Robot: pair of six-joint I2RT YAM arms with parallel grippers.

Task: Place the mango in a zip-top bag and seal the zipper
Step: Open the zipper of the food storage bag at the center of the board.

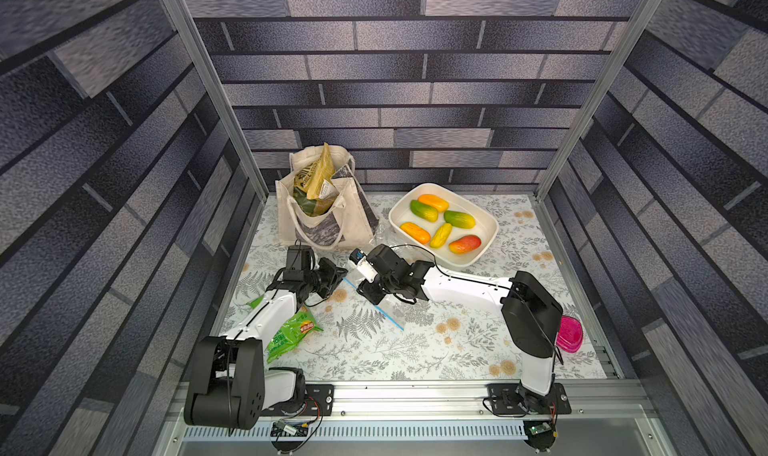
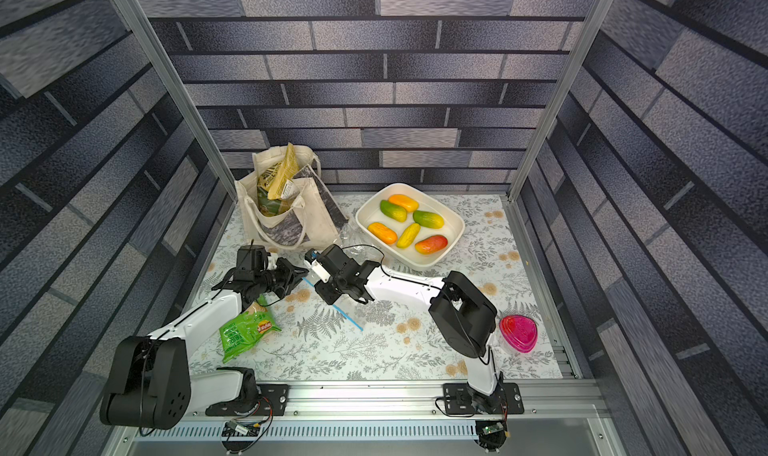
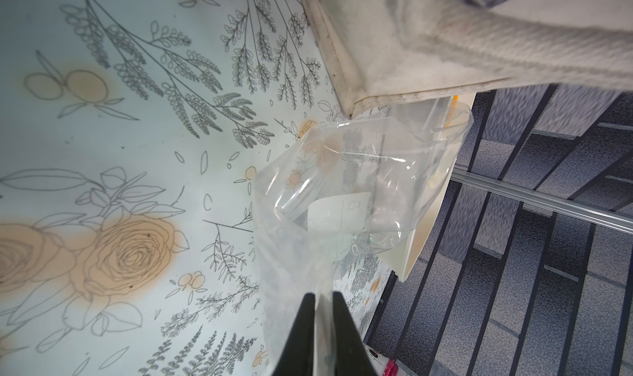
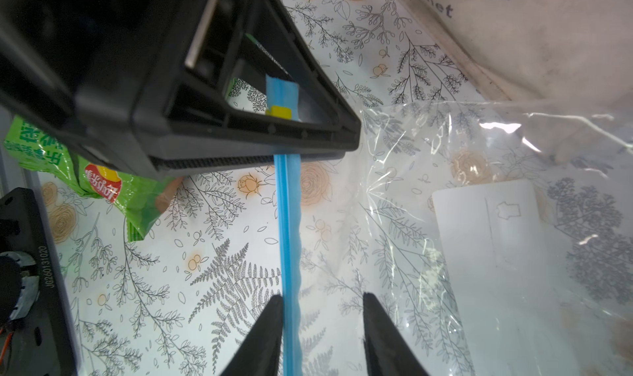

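Observation:
The clear zip-top bag (image 4: 479, 227) lies on the floral mat in front of the tote, its white label patch facing up. My left gripper (image 3: 323, 297) is shut on the bag's mouth edge, across the blue zipper (image 4: 287, 227) just past the yellow slider (image 4: 279, 111). My right gripper (image 4: 322, 297) is open and straddles the zipper farther along, one finger (image 4: 270, 323) against the strip. In both top views the two grippers meet over the strip (image 1: 390, 317) (image 2: 351, 321). Several mangoes, one of them red-orange (image 1: 465, 244), lie in a white dish. The bag holds no mango.
The white dish (image 1: 494, 225) stands at the back right. A beige canvas tote (image 1: 328, 225) with packets stands at the back, touching the bag. A green crisp packet (image 1: 291, 335) lies under my left arm. A pink container (image 1: 569, 333) sits at the right edge.

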